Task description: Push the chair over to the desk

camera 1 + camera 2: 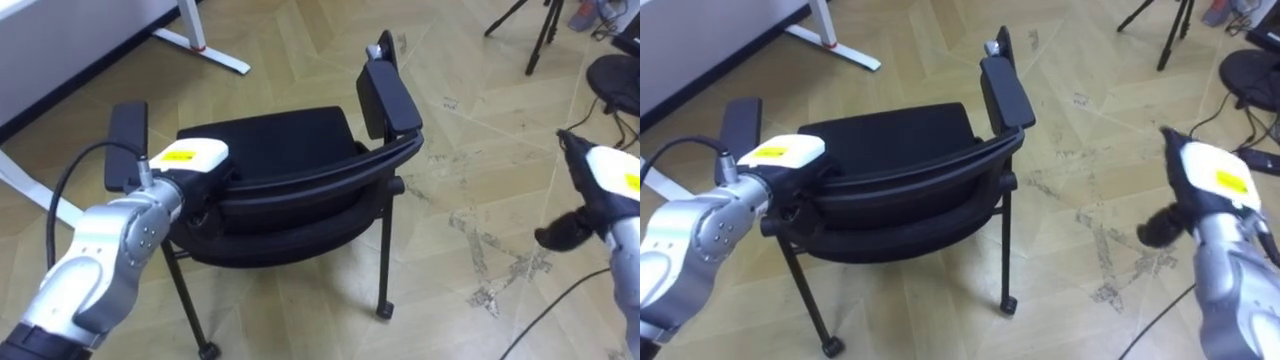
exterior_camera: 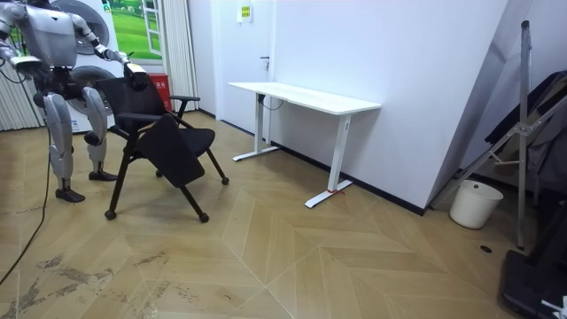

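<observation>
A black chair (image 1: 270, 150) with armrests stands on the wooden floor right in front of me, its backrest (image 1: 310, 185) nearest to me and its seat facing a white desk (image 2: 306, 97). My left hand (image 1: 190, 160) lies on the left end of the backrest's top edge. My right hand (image 1: 585, 200) hangs in the air to the right of the chair, well apart from it, with its dark fingers (image 1: 560, 235) open and holding nothing. In the room view I stand behind the chair (image 2: 164, 133) at the view's left.
The desk's white foot (image 1: 205, 50) lies on the floor beyond the chair. A dark tripod (image 1: 540, 30) and a black round base (image 1: 615, 80) stand at the far right. A white bucket (image 2: 476, 204) sits by the wall. Scuff marks (image 1: 490, 255) cover the floor on my right.
</observation>
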Controlling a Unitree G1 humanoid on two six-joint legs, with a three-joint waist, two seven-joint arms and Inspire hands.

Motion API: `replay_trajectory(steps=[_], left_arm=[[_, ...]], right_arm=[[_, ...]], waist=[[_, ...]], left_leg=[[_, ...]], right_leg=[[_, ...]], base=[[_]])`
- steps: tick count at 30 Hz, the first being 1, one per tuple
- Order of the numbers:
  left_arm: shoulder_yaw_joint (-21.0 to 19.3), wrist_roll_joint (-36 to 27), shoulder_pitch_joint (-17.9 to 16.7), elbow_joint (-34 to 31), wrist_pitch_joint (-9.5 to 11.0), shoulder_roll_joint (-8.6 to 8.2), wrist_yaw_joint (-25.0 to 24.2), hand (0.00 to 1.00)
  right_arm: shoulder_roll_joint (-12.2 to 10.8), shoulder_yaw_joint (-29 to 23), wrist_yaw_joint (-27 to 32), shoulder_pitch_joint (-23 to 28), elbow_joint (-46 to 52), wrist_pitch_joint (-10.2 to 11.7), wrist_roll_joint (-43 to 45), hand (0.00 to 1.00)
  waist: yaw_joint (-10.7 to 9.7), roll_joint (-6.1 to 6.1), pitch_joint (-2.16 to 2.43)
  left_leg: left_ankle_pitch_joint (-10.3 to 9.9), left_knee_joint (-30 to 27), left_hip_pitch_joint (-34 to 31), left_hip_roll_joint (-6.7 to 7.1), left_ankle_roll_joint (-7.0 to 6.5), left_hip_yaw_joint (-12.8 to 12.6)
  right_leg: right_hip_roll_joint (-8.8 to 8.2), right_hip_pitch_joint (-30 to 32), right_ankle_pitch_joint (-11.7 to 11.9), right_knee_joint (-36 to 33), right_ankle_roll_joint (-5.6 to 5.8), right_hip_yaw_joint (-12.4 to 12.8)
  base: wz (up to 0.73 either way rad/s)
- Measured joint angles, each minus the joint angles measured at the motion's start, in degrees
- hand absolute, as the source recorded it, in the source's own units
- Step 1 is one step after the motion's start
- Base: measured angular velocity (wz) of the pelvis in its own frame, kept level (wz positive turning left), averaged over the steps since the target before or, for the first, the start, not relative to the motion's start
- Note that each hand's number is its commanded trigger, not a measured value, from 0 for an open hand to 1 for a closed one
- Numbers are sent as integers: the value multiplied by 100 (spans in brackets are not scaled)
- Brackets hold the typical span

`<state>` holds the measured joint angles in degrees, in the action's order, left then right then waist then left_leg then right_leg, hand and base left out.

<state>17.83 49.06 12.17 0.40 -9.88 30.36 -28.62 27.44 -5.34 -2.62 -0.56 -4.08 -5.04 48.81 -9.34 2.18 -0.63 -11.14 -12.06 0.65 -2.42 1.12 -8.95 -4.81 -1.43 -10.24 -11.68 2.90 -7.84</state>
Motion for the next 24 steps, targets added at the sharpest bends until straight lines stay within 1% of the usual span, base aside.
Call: replay_trajectory(steps=[3,4,6,9,11,15,20,22,24], left_arm=[[0,6,1,-14,78,0,5,100],[0,6,2,-14,98,0,8,100],[16,12,5,-14,160,2,36,100],[34,12,5,-13,249,1,41,100],[34,11,4,-23,303,1,40,100],[33,10,21,-48,388,2,46,100],[33,10,53,-48,430,21,46,100],[33,14,53,-48,461,38,58,100],[33,15,86,-50,556,94,63,100]], right_arm=[[29,57,-16,-12,669,15,9,0],[52,103,-18,-27,758,18,18,0],[271,405,-92,-124,946,25,100,0],[449,722,-260,-124,1229,66,113,0],[529,839,-383,-124,1387,77,114,0],[644,882,-524,-125,1600,190,98,0],[657,1008,-752,-125,1750,198,160,0],[673,1075,-880,-125,1847,253,225,0],[816,1136,-1034,-124,1997,371,223,0]], waist=[[59,3,-2],[75,2,-2],[156,-1,-2],[241,-9,-8],[279,-11,-13],[344,15,-28],[374,27,-36],[370,34,-40],[377,70,-60]], left_leg=[[0,7,-2,-1,0,-18],[0,7,-3,-1,0,-21],[0,19,7,-1,0,-41],[0,84,81,-4,1,-54],[1,129,109,-4,1,-53],[1,141,104,-4,1,-50],[1,141,86,-6,1,-44],[1,139,84,-7,1,-43],[1,140,77,-7,1,-45]], right_leg=[[0,16,0,0,0,1],[0,21,0,0,-1,5],[8,33,0,6,-1,68],[26,13,0,5,0,158],[29,8,0,8,0,162],[29,16,0,8,0,157],[31,33,0,12,0,145],[32,32,0,13,0,139],[32,34,0,13,0,136]], base=[[-2],[-6],[-10],[-8],[-2],[0],[0],[0],[0]])
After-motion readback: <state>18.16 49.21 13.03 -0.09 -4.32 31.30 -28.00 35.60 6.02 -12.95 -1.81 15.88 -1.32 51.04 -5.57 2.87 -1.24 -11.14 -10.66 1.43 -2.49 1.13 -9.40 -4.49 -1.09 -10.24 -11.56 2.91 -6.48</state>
